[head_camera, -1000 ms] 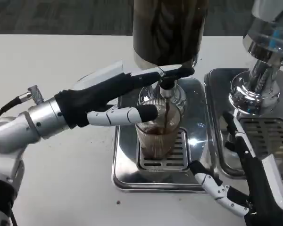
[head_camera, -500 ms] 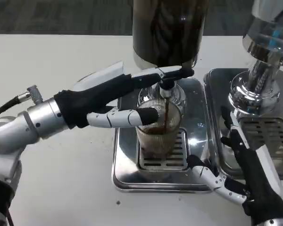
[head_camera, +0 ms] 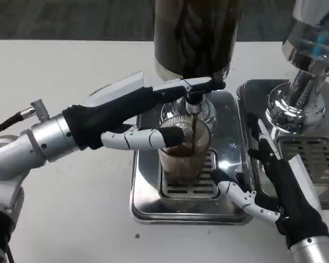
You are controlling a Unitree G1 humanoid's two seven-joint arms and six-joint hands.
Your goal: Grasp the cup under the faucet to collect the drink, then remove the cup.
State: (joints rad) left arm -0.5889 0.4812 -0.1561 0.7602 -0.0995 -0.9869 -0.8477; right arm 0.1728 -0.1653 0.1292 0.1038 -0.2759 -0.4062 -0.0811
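Head view. A ribbed clear glass cup is seen standing on the slotted grate of a shiny steel drip tray, directly beneath the black faucet of a tall dark cylindrical drink dispenser. A thin stream of dark brown liquid is observed running from the faucet into the cup, which is filled with dark drink to well above half.

The left hand is extended from the picture's left across the cup. One long finger is laid out towards the faucet at the level of the tap; a lower finger is pressed against the cup's near-left rim. Whether the cup is truly clasped cannot be told.

The right hand is held over the right edge of the tray, fingers spread apart and nothing in them; one fingertip lies near the cup's base, apart from it.

A second steel dispenser with its own tray is noted at right on the white table.
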